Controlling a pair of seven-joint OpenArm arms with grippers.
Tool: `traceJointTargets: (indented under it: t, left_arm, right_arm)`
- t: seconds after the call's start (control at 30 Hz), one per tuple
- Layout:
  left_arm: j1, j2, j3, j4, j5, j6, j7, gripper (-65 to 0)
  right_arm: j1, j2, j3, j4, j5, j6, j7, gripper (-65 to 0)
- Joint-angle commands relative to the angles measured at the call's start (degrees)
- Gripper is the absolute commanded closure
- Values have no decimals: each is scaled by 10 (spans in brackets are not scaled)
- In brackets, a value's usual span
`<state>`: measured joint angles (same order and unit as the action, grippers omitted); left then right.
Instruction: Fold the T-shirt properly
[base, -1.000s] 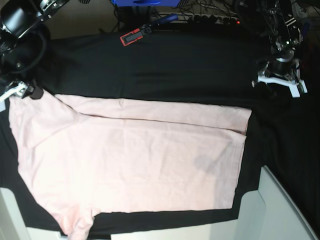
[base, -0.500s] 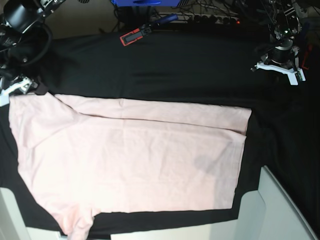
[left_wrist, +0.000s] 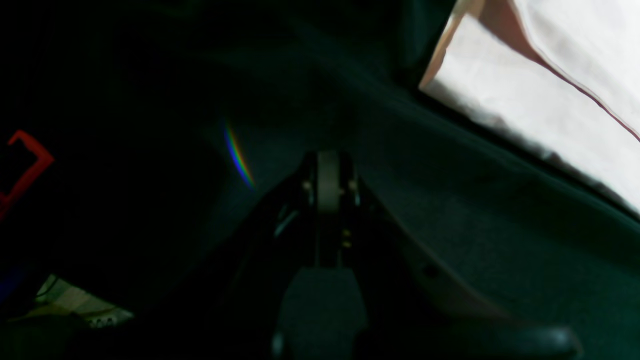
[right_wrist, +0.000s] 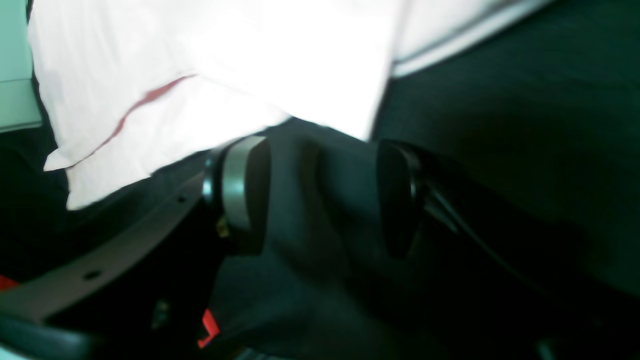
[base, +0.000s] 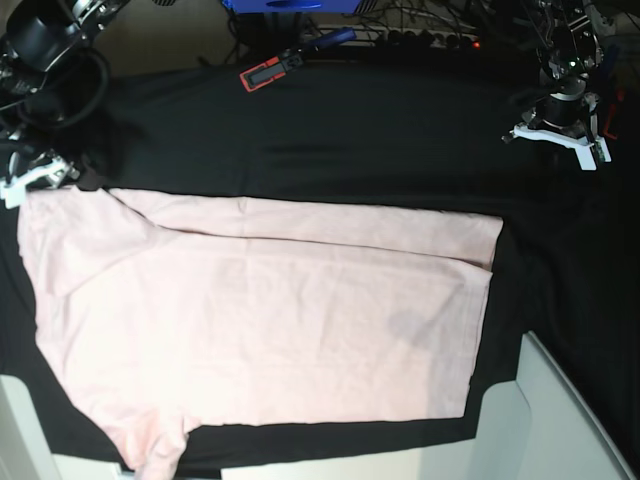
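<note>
the t-shirt (base: 260, 320) lies flat on the table cloth (base: 380, 140), tools at its far corners

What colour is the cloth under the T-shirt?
Black; the table cloth shows best in the base view, framing the pale pink T-shirt on all sides.

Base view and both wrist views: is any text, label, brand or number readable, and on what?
None is readable.
T-shirt: plain pink side up, no lettering visible.
Red-and-black tool at the black cloth's far edge: any marking too small to read.
Wrist views: too dark and blurred.
</note>
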<state>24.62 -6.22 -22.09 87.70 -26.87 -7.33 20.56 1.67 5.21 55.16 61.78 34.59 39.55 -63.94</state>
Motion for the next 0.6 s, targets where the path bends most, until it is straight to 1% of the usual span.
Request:
traceJointTargets:
  t: [0.0, 0.3, 0.37, 0.4, 0.43, 0.53, 0.57]
  left_arm:
    - [1, -6, -3, 10, -2, 0, -13, 0]
    - [5, -6, -3, 10, -2, 0, -13, 0]
    - [5, -6, -3, 10, -2, 0, -13, 0]
    - [5, -6, -3, 10, -3, 0, -13, 0]
    - [5, -6, -3, 10, -3, 0, -13, 0]
    - [5, -6, -3, 10, -3, 0, -13, 0]
    - [5, -6, -3, 10, -3, 0, -13, 0]
  right_arm:
    - [12, 10, 1, 6, 13, 4, 6, -313]
    - [29, 11, 1, 6, 12, 4, 6, -312]
    - [31, 11, 1, 5, 12, 4, 6, -302]
    - [31, 11, 0, 5, 12, 4, 6, -268]
    - [31, 11, 0, 5, 12, 4, 6, -210]
    - [33, 11, 0, 5, 12, 4, 3, -1]
    - [36, 11, 0, 5, 12, 4, 2, 0]
